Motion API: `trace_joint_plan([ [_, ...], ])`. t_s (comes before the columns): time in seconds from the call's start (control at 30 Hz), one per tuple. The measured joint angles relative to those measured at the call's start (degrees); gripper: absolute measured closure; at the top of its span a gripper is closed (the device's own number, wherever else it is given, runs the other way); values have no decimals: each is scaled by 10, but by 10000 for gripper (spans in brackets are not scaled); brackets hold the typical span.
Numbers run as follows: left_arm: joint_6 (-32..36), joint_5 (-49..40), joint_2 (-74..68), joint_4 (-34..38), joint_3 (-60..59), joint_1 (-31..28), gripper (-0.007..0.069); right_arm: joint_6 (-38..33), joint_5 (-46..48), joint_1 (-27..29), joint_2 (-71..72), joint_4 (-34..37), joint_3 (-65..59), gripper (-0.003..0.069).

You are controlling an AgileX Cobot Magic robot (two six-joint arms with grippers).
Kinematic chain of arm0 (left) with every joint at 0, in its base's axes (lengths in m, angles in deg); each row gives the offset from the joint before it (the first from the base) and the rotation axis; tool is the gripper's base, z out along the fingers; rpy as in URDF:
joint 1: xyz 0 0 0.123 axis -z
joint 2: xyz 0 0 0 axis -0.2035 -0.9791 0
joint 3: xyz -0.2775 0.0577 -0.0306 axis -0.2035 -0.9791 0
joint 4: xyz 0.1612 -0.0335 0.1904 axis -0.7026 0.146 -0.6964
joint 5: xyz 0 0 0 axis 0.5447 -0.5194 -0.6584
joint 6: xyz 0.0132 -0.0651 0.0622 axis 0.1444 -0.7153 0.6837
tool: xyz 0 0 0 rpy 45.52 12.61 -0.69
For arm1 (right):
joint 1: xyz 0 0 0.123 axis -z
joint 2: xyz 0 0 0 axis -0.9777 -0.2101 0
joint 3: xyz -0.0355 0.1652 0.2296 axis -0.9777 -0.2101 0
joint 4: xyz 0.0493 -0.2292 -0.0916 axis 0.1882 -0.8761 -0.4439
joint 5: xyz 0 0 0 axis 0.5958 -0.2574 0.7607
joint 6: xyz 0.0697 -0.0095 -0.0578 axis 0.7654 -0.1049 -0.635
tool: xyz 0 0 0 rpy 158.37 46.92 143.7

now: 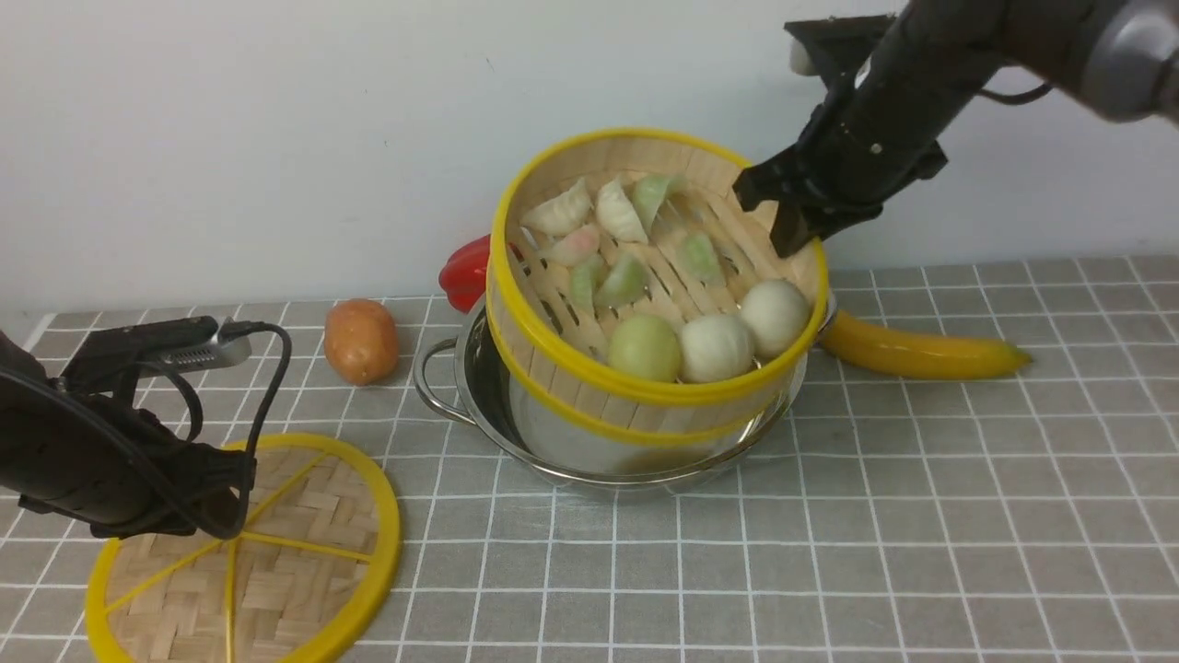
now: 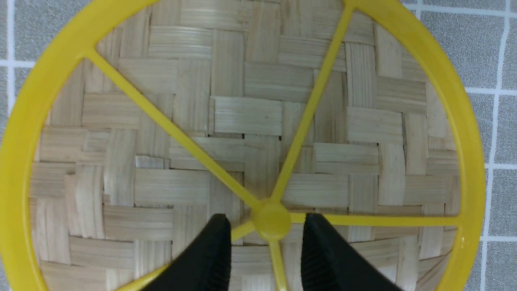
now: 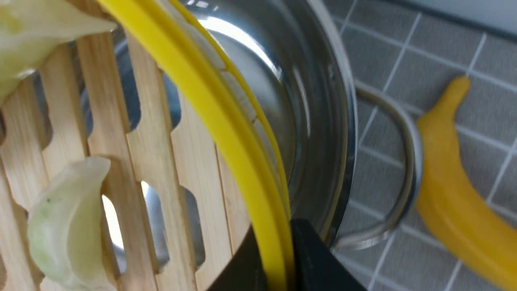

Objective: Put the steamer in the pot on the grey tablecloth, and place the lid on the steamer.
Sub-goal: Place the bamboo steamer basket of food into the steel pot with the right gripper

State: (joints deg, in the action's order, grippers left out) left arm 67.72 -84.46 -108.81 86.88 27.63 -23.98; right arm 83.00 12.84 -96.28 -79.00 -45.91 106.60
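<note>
One steamer (image 1: 663, 276) edge in R gripper (image 1: 790, 235), aslant over pot (image 1: 571, 474).

The grey tablecloth (image 1: 921, 516) carries a grid of thin white lines. The steamer (image 1: 562, 382) is pale bamboo with a yellow rim, the lid (image 1: 304, 543) woven tan with yellow rim and spokes, the pot (image 1: 479, 368) shiny silver. The banana (image 1: 921, 354) is yellow, the fingers (image 2: 206, 258) black.
</note>
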Motion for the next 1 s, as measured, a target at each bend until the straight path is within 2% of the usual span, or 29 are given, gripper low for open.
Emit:
trace_joint_plan([
  [0.37,0,4,-1,1,0,0,382,8,0,0,-119,-3,114,603],
  [1.0,4,21,-1,2,0,0,382,12,0,0,-174,0,122,603],
])
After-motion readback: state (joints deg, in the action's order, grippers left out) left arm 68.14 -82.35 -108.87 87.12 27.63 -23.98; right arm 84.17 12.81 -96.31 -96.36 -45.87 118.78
